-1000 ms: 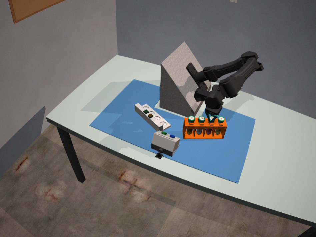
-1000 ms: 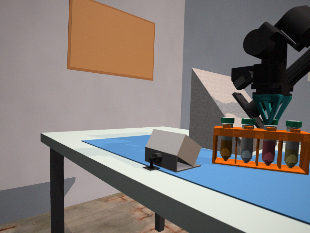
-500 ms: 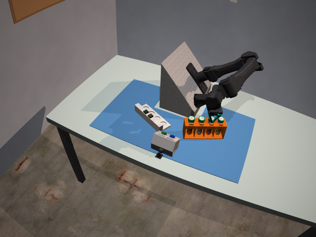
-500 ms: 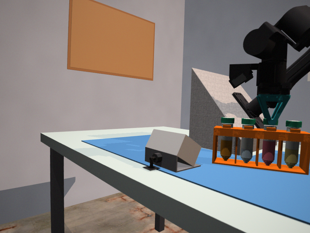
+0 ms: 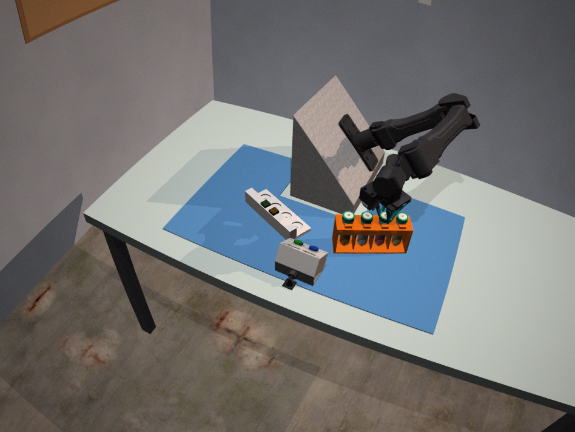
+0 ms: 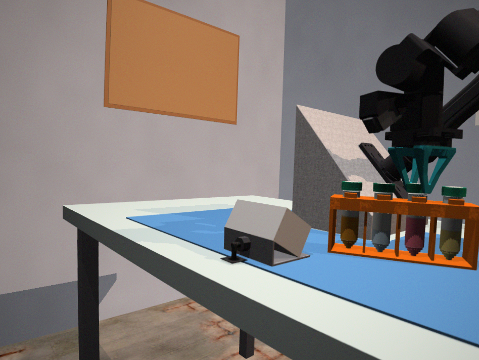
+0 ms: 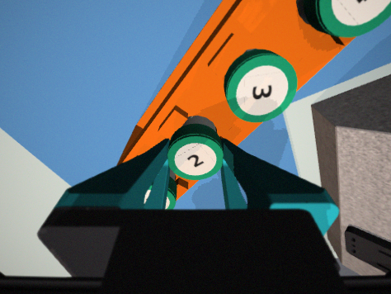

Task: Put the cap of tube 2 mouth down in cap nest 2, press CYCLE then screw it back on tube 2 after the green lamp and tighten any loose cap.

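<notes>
The orange decapping station (image 5: pixel 372 235) holds four tubes with green caps. My gripper (image 5: pixel 384 213) reaches down from above and is shut on the cap of tube 2 (image 7: pixel 195 157), one teal finger on each side of its rim. The cap sits on its tube, the third from the left in the side view (image 6: pixel 416 188). Cap 3 (image 7: pixel 261 90) and cap 4 (image 7: pixel 350 12) sit on their tubes. Cap 1 is partly hidden behind a finger. The white cap tray (image 5: pixel 278 211) lies to the left with empty nests; its two lamps look dark.
The small grey key desk (image 5: pixel 301 260) with the green key (image 5: pixel 298 242) and the blue key (image 5: pixel 314 247) stands in front of the tray. A large grey wedge block (image 5: pixel 332 148) carrying the arm's mount stands close behind the rack.
</notes>
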Controlling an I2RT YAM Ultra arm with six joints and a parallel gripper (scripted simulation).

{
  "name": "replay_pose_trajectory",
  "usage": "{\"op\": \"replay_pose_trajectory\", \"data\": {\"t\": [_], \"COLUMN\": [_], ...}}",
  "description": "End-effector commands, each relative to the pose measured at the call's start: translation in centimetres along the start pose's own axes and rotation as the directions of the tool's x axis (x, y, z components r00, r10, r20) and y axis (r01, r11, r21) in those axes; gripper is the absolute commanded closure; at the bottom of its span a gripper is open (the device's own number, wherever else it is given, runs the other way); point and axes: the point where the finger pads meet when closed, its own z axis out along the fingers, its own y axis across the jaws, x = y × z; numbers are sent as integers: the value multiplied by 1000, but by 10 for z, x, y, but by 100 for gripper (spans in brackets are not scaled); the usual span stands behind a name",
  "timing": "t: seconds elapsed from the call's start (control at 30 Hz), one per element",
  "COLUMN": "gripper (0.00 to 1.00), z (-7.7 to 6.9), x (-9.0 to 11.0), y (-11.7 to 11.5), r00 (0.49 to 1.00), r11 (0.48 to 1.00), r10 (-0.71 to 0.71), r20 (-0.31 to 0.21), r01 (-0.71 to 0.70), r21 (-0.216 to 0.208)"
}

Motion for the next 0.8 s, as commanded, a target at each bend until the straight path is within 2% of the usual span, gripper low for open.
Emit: {"op": "replay_pose_trajectory", "data": {"t": [0.0,0.07,0.13,0.27,0.43,0.63,0.7,0.77], "gripper": [100,100,100,100,100,100,100,100], "z": [-4,-4,-4,-4,-4,-4,-4,-4], "x": [-1,-1,-1,-1,-1,-1,-1,-1], "y": [0,0,0,0,0,0,0,0], "r00": [969,940,940,853,698,455,455,364], "r11": [969,940,940,854,698,455,455,364], "r10": [-246,-341,-341,-521,-716,-890,-890,-931], "r20": [9,9,9,9,9,8,8,7], "r01": [246,341,341,521,716,890,890,931], "r21": [-2,-1,-1,0,3,5,5,6]}}
